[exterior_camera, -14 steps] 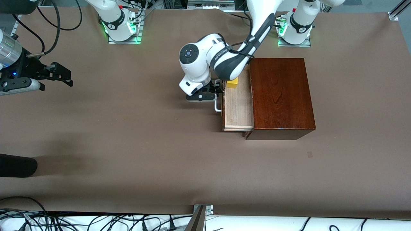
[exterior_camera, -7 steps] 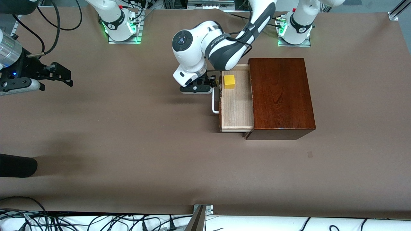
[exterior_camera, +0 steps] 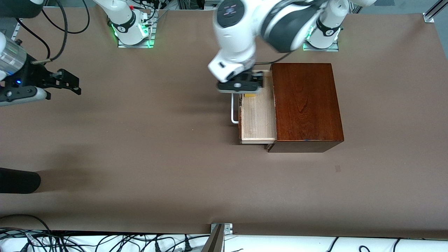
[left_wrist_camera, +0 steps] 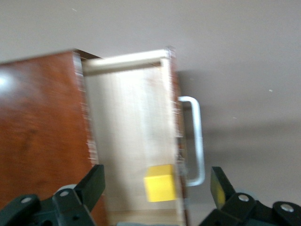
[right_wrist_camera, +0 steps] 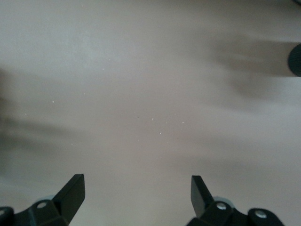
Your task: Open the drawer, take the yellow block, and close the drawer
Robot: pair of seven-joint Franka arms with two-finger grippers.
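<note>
The dark brown wooden box point(exterior_camera: 306, 105) stands toward the left arm's end of the table. Its drawer point(exterior_camera: 258, 117) is pulled out, showing the pale-wood tray and the white bar handle point(exterior_camera: 233, 111). My left gripper point(exterior_camera: 241, 87) is open and hovers over the tray's end farther from the front camera. It hides most of the yellow block point(exterior_camera: 249, 95) there. In the left wrist view the yellow block point(left_wrist_camera: 160, 183) lies in the drawer point(left_wrist_camera: 127, 122) beside the handle point(left_wrist_camera: 195, 141), below my open left gripper point(left_wrist_camera: 155, 186). My right gripper point(exterior_camera: 66, 83) waits open over bare table point(right_wrist_camera: 136, 188).
A black rounded object point(exterior_camera: 17, 180) lies at the table's edge at the right arm's end. Cables and a metal bracket point(exterior_camera: 220, 231) run along the edge nearest the front camera. Brown table surface spreads between the box and the right gripper.
The drawer slid out a little farther. My left gripper left the handle, rose and swung over the drawer's far end, now covering the yellow block. The right arm stayed put.
</note>
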